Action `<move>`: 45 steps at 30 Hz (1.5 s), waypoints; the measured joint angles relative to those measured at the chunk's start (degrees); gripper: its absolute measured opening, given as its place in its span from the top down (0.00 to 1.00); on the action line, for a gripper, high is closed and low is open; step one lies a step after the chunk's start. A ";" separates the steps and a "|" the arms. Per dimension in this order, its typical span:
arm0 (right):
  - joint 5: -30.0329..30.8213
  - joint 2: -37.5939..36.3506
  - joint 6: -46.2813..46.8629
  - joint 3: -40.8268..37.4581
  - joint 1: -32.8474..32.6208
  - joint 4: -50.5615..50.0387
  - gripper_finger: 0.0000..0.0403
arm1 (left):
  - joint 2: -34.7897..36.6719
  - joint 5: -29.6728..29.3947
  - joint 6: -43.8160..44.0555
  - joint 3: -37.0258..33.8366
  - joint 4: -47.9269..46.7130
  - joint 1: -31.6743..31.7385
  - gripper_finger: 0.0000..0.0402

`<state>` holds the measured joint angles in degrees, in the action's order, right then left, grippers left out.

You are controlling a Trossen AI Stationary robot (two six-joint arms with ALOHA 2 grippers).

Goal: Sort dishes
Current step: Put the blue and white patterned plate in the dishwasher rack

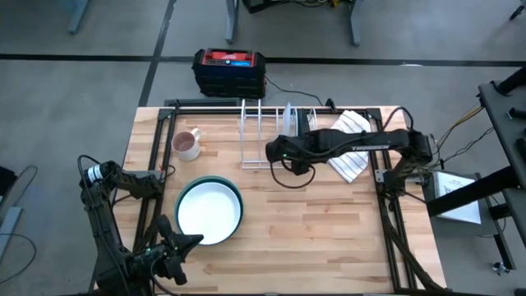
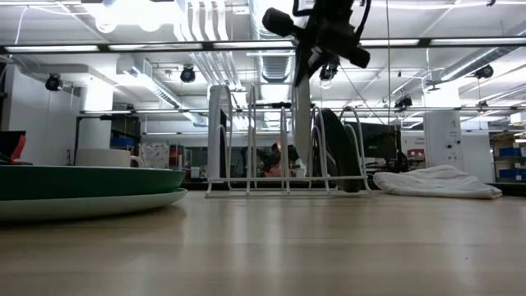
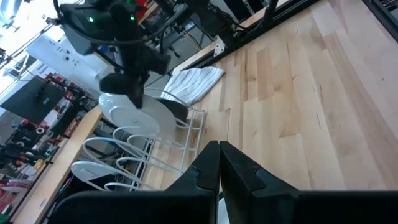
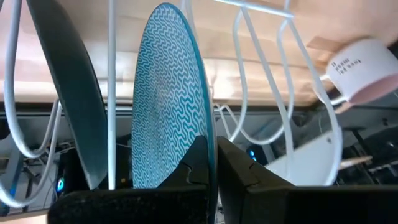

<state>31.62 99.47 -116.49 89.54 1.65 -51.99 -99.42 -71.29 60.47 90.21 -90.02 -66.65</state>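
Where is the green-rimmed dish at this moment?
In the high view the green-rimmed dish lies flat on the table's front left part, below the pink mug and near the left gripper.

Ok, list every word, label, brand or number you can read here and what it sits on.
"TROSSEN", faintly, in white along the right arm in the high view.
Small dark print in several lines on the pinkish mug in the right wrist view: too blurred to read.
White paper beside the table in the high view: print too small to read.
Red-topped black case behind the table: label unreadable.
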 joint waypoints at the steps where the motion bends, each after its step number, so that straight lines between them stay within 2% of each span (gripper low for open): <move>1: 0.02 0.34 -0.02 0.00 0.04 -0.02 1.00 | 0.00 0.00 0.02 0.00 0.02 0.00 1.00; 25: -0.75 7.17 0.70 -0.44 2.03 -0.09 1.00 | 0.00 0.35 0.26 0.00 0.00 0.00 1.00; 45: -1.40 7.27 3.49 -1.20 2.05 0.08 0.99 | -0.01 0.42 0.50 0.00 0.00 -0.04 1.00</move>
<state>30.22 106.74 -113.00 88.33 3.70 -51.91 -99.43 -70.87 60.97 90.21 -90.02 -66.70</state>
